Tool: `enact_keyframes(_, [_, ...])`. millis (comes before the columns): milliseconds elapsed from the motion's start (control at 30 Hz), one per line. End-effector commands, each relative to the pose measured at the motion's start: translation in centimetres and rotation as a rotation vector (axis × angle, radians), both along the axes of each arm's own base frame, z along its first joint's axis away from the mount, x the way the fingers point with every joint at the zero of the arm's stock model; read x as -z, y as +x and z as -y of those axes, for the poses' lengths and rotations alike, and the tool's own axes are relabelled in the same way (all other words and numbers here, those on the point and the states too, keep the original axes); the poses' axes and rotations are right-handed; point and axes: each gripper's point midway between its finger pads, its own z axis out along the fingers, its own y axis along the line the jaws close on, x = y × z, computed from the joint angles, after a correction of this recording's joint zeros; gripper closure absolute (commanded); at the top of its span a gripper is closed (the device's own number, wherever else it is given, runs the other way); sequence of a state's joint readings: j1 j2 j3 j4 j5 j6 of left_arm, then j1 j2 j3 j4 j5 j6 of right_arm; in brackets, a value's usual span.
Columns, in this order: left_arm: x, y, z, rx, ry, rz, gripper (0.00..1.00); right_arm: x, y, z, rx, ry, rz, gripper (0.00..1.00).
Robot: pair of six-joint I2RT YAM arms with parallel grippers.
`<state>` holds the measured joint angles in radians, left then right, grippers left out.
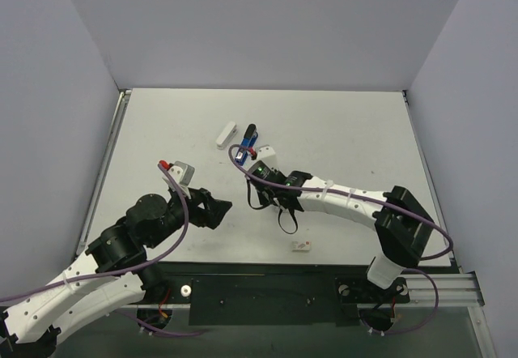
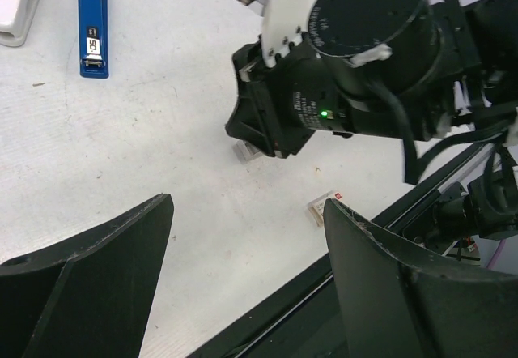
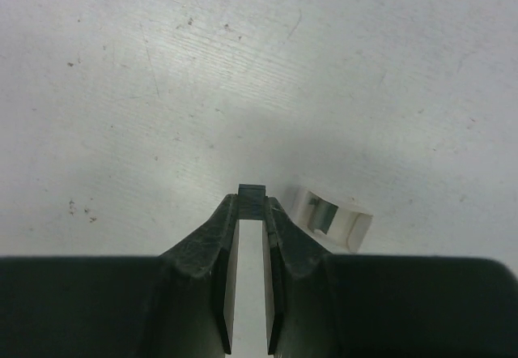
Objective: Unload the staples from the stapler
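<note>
The blue and black stapler [image 1: 248, 141] [image 2: 93, 30] lies on the table's far middle, with a white piece [image 1: 226, 134] [image 2: 16, 6] beside it. My right gripper [image 1: 256, 185] [image 3: 252, 200] points down at the table just in front of the stapler. It is shut on a small dark grey strip of staples [image 3: 252, 193] pinched at its fingertips. A small open white tray [image 3: 333, 220] [image 2: 245, 149] rests on the table right beside those tips. My left gripper [image 1: 218, 208] [image 2: 247, 204] hovers to the left, wide open and holding nothing.
A small white box with a red mark [image 1: 301, 246] [image 2: 324, 206] lies near the table's front edge [image 1: 267, 262]. The right arm's wrist [image 2: 356, 58] fills the upper right of the left wrist view. Grey walls [image 1: 73, 115] enclose the table on three sides.
</note>
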<state>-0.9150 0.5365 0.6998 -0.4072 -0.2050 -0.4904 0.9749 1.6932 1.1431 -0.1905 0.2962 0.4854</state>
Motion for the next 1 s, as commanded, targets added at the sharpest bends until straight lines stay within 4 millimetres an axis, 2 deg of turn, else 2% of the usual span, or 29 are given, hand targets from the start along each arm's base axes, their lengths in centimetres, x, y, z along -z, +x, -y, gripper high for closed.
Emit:
enact_keyframes(0, [-2.3, 0.2, 0.4, 0.006, -0.055, 0.046, 0.15, -0.5, -0.8, 3.8, 0.093, -0.023, 0.015, 0.97])
enact_keyframes(200, [-2.0, 0.3, 0.8, 0.014, -0.054, 0.042, 0.14, 0.8, -1.4, 6.8, 0.169, -0.028, -0.005, 0.97])
enact_keyframes(400, [-1.9, 0.4, 1.0, 0.014, -0.053, 0.041, 0.14, 1.9, -1.7, 8.2, 0.222, -0.017, -0.024, 0.97])
enact_keyframes(567, [-1.8, 0.5, 1.1, 0.016, -0.050, 0.038, 0.15, 2.8, -1.7, 8.9, 0.256, -0.015, -0.041, 0.97])
enact_keyframes(967, [-1.5, 0.5, 1.2, 0.018, -0.045, 0.036, 0.14, 3.7, -1.4, 8.7, 0.272, -0.008, -0.056, 0.96])
